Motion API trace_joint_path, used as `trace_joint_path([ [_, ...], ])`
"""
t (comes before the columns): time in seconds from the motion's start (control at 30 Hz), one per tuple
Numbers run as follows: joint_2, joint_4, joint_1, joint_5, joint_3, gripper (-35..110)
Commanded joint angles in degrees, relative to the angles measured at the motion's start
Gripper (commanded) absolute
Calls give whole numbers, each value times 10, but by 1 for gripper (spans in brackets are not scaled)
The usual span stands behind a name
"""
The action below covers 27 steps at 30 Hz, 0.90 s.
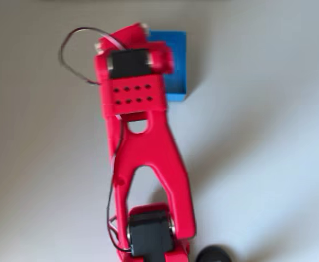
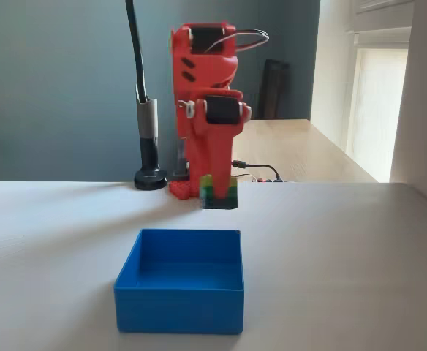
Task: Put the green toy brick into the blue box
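In the fixed view the red end effector [image 2: 218, 191] pinches the green toy brick [image 2: 219, 194] at frame centre, held in the air above the blue box [image 2: 180, 292] (open-topped) on the white table [image 2: 345, 263]. In the overhead view the arm covers the box's [image 1: 176, 65] left part at upper centre.
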Motion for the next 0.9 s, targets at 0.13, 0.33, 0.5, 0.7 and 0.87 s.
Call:
trace_joint_path([
  [0.13, 49, -14, 41, 4, -8, 0],
  [0.33, 0, -18, 47, 28, -13, 0],
  [0.5, -84, -18, 62, 40, -54, 0],
  [0.7, -143, -18, 66, 46, -83, 0],
  [0.87, -153, -17, 63, 55, -92, 0],
])
